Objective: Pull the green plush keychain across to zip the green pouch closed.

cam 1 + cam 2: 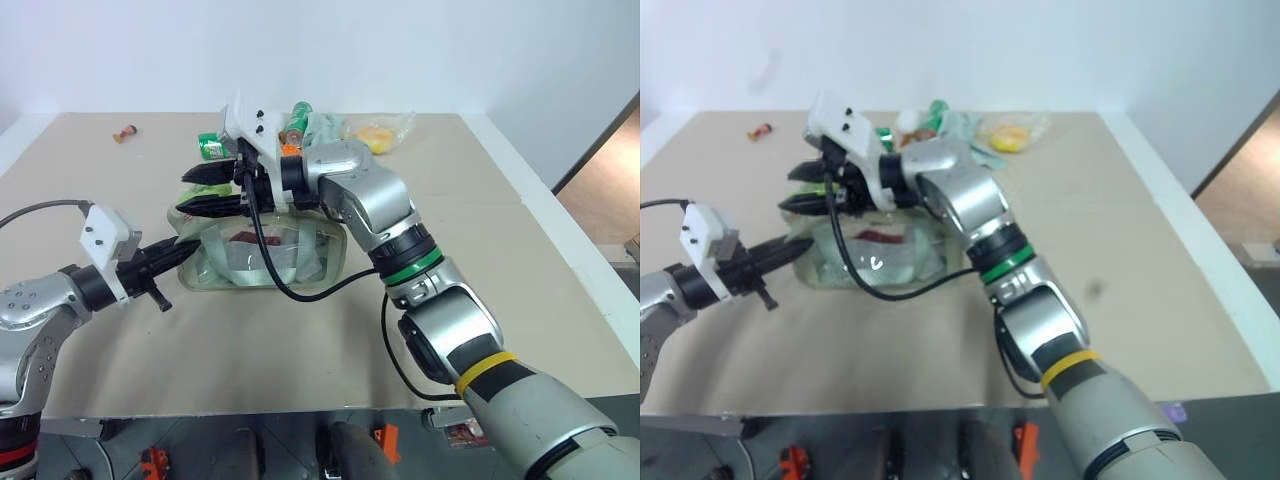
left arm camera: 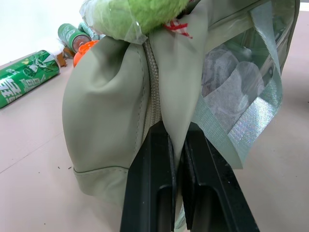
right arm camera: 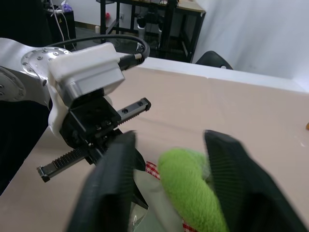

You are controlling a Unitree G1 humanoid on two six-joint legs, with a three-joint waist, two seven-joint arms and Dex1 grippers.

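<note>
The green plush keychain (image 3: 190,186) sits at the top end of the green pouch (image 1: 265,255), between the right pincer's (image 3: 171,179) fingers, which stand apart around it, not yet clamped. The left pincer (image 2: 176,183) is pinched tight on the pouch's fabric, at the pouch's left end.

A beige worktop (image 1: 480,260) carried everything. The pouch (image 1: 290,262) sat on it left of the middle. Behind the pouch lay a green can (image 1: 211,146), and beyond that a clear bag (image 1: 385,130) with something yellow inside. A small red item (image 1: 125,131) lay alone near the far left corner.
</note>
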